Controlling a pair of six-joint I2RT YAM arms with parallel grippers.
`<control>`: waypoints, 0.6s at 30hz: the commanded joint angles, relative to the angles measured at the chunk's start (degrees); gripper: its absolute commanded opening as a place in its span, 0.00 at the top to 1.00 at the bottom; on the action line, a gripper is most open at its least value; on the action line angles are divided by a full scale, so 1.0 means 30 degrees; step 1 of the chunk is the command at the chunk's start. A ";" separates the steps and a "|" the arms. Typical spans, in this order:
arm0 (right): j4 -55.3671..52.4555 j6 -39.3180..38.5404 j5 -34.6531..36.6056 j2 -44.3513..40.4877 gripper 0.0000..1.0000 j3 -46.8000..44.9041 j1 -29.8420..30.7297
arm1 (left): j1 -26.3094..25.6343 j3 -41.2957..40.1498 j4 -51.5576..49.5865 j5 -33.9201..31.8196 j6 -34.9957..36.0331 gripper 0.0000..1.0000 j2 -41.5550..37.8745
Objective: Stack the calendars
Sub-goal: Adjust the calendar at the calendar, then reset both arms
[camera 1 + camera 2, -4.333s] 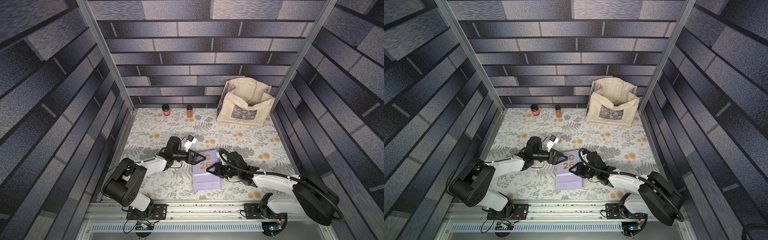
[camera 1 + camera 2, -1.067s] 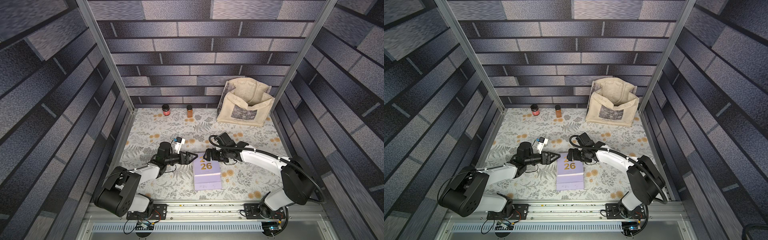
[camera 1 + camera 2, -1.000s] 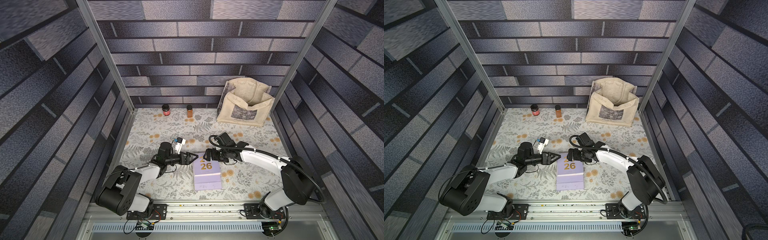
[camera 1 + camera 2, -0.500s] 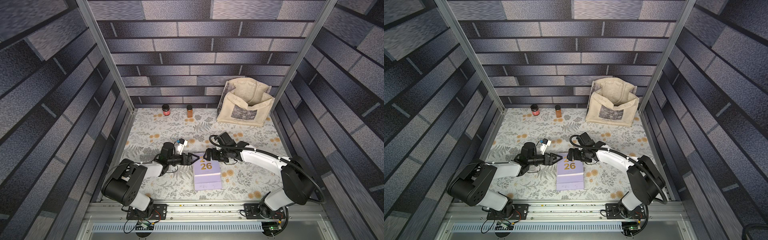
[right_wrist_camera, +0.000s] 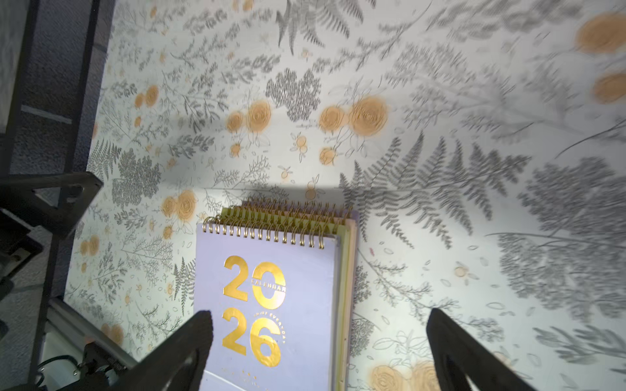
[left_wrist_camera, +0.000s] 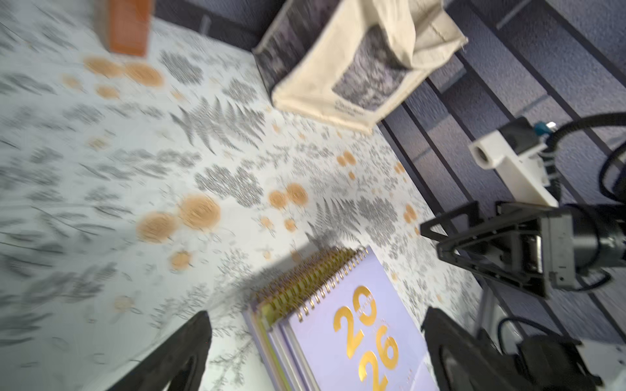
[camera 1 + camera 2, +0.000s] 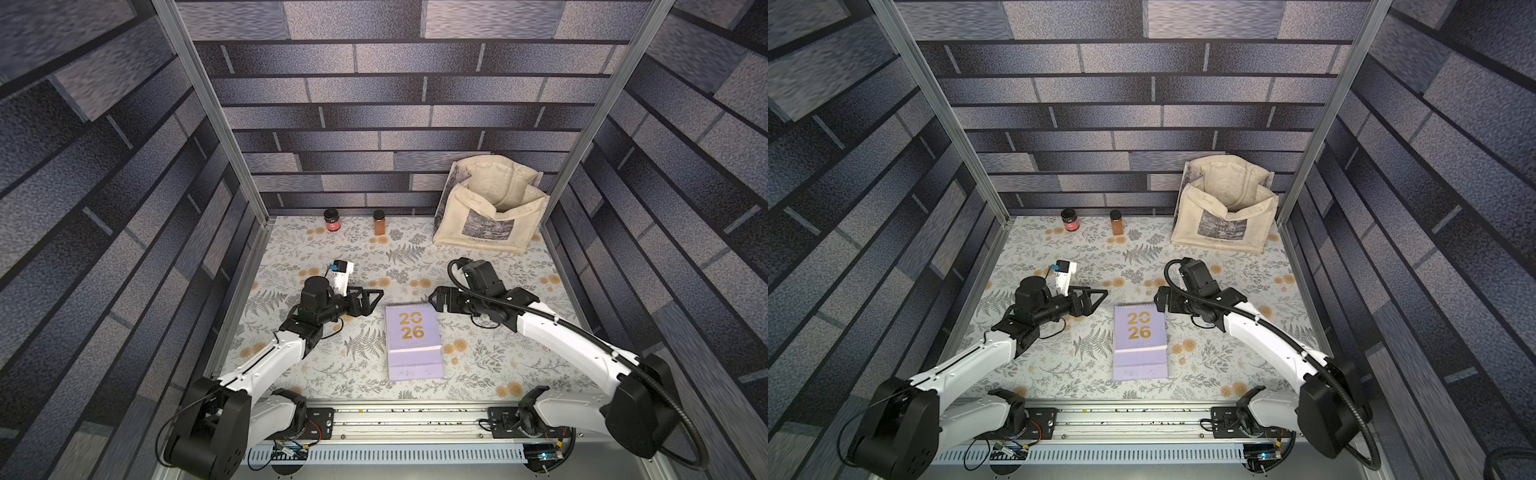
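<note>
Jaws of our left gripper [image 7: 376,298] stand spread wide with nothing between them, poised just beside the far left corner of the calendars [image 7: 412,334], at their spiral-bound end. Our right gripper [image 7: 433,300] mirrors it near the far right corner, likewise spread and empty. Between the 2 we see the calendars lying flat as 1 pile on the floral tablecloth [image 7: 332,365], near its front middle, with a lavender cover and gold "2026" on top. From both wrist views we make out yellow-green and peach edges and several rows of gold coils peeking out beneath that cover; we cannot count the layers for sure. Well apart, along the back wall [image 7: 374,166], stand a cream tote bag [image 7: 490,216] at the right, an amber spice jar [image 7: 379,222] and a red-labelled jar [image 7: 332,220].
</note>
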 commanded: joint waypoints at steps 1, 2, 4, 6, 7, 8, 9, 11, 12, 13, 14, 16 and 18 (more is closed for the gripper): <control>0.0034 -0.3583 0.2096 -0.1638 0.00 -0.0339 -0.0601 | 0.0922 0.0296 -0.1851 -0.5190 0.2517 0.00 -0.1203; 0.0215 -0.4242 0.2643 -0.2049 0.00 -0.0504 -0.0886 | 0.1278 0.0312 -0.1970 -0.6083 0.2950 0.00 -0.1349; 0.1156 -0.5239 0.3152 -0.2858 0.00 -0.1165 -0.1588 | 0.2098 0.0219 -0.2114 -0.7577 0.3301 0.00 -0.1212; 0.2295 -0.5883 0.3663 -0.3687 0.00 -0.2092 -0.2330 | 0.2954 -0.0099 -0.1623 -0.9028 0.3236 0.00 -0.0809; 0.2962 -0.6293 0.3733 -0.4125 0.00 -0.2634 -0.2831 | 0.3325 -0.0353 -0.1157 -0.9420 0.3545 0.00 -0.0568; 0.3682 -0.6687 0.3911 -0.4485 0.00 -0.3242 -0.3315 | 0.3585 -0.0651 -0.0583 -1.0040 0.3932 0.00 -0.0377; 0.4348 -0.7017 0.4094 -0.4783 0.00 -0.3808 -0.3745 | 0.3793 -0.0908 -0.0078 -1.0445 0.4333 0.00 -0.0233; 0.6204 -0.7714 0.4248 -0.5177 0.00 -0.5186 -0.4820 | 0.4525 -0.1101 0.0468 -1.1103 0.4496 0.00 -0.0048; 0.6989 -0.8036 0.4326 -0.5179 0.00 -0.5732 -0.5206 | 0.4862 -0.1268 0.0995 -1.0733 0.4873 0.00 0.0098; 0.7912 -0.8250 0.4557 -0.5076 0.00 -0.6307 -0.5649 | 0.5211 -0.1380 0.1390 -1.0549 0.5300 0.00 0.0307; 0.8877 -0.8408 0.4641 -0.4864 0.00 -0.6877 -0.6110 | 0.5621 -0.1351 0.1411 -1.0530 0.5337 0.00 0.0457; 1.0886 -0.8729 0.4671 -0.4257 0.00 -0.7800 -0.6822 | 0.6414 -0.1294 0.1333 -1.0152 0.5370 0.00 0.0685; 1.3288 -0.9339 0.4645 -0.3477 0.00 -0.8715 -0.7319 | 0.6973 -0.1689 0.2172 -1.0195 0.5476 0.00 0.1087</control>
